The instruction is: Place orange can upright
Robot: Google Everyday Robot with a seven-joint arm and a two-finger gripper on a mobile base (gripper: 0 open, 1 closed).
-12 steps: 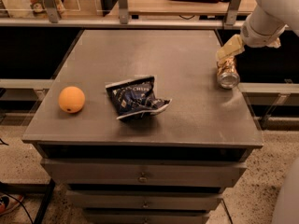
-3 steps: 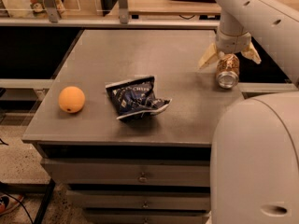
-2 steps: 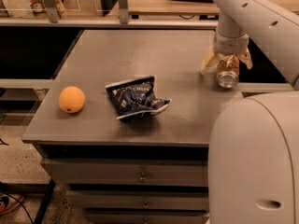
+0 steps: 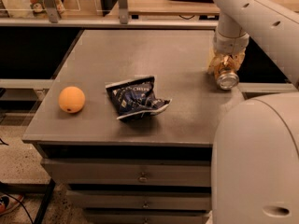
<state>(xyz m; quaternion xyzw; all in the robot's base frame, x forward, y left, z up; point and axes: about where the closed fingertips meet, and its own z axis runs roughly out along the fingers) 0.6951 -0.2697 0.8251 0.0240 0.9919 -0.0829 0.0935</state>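
Note:
The orange can [image 4: 227, 80] lies on its side near the right edge of the grey table [image 4: 140, 50], its silver end facing the camera. My gripper [image 4: 226, 68] comes down from above and sits over the can's body. Its tan fingers [image 4: 214, 65] are on both sides of the can, but it is not yet shut on it. Most of the can's orange body is hidden behind the fingers.
A crumpled dark blue chip bag [image 4: 136, 98] lies mid-table. A round orange fruit [image 4: 71, 99] sits near the front left edge. My white arm fills the right foreground. Drawers are below the tabletop, and a shelf with railings stands behind.
The arm came down over the can. The fingers, spread wide a second ago, have closed in around it. The can, bag and fruit have not moved.

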